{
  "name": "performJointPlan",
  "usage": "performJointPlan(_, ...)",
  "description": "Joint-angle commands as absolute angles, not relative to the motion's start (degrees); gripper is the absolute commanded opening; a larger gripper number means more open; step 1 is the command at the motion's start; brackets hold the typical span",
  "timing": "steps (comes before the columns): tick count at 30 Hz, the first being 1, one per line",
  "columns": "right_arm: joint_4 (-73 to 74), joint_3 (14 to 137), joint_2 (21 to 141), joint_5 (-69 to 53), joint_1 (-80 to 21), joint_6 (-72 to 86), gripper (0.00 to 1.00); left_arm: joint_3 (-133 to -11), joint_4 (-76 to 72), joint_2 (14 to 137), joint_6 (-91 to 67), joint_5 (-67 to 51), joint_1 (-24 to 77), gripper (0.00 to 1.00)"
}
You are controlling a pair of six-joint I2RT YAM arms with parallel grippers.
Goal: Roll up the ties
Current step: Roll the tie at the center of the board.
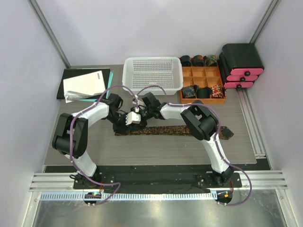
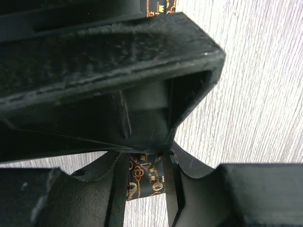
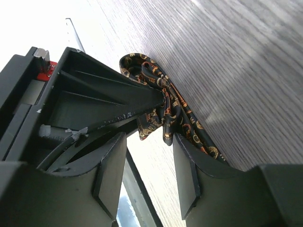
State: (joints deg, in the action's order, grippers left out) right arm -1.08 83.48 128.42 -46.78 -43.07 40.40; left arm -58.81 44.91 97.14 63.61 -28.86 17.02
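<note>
A dark tie with a brown-gold pattern lies stretched across the table, its wide pointed end at the right. Its left end is lifted where both grippers meet. My left gripper is partly open around that end; in the left wrist view the patterned tie sits between the parted fingers of my left gripper. My right gripper is close beside it. In the right wrist view my right gripper stands open, the folded tie just past its fingertips, brushing the right finger.
A white mesh basket stands behind the grippers. To its right is an orange compartment tray holding several rolled ties. A black and pink case sits at the far right, and a notebook with papers at the far left.
</note>
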Motion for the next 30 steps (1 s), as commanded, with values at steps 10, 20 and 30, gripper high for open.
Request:
performJointPlan(10, -0.7, 85.1, 129.4, -45.7, -43.6, 38.5, 0.06, -60.4, 44.2, 98.2, 62.1, -27.4, 16.4, 0.50)
performJointPlan(20, 3.1, 83.7, 129.5, -44.6, -42.1, 37.4, 0.01, -58.8, 47.7, 91.8, 70.6, -30.0, 8.4, 0.75)
performJointPlan(30, 4.3, 84.1, 130.4, -44.3, -41.9, 36.8, 0.01, -58.5, 47.7, 92.2, 75.2, -34.3, 9.2, 0.68)
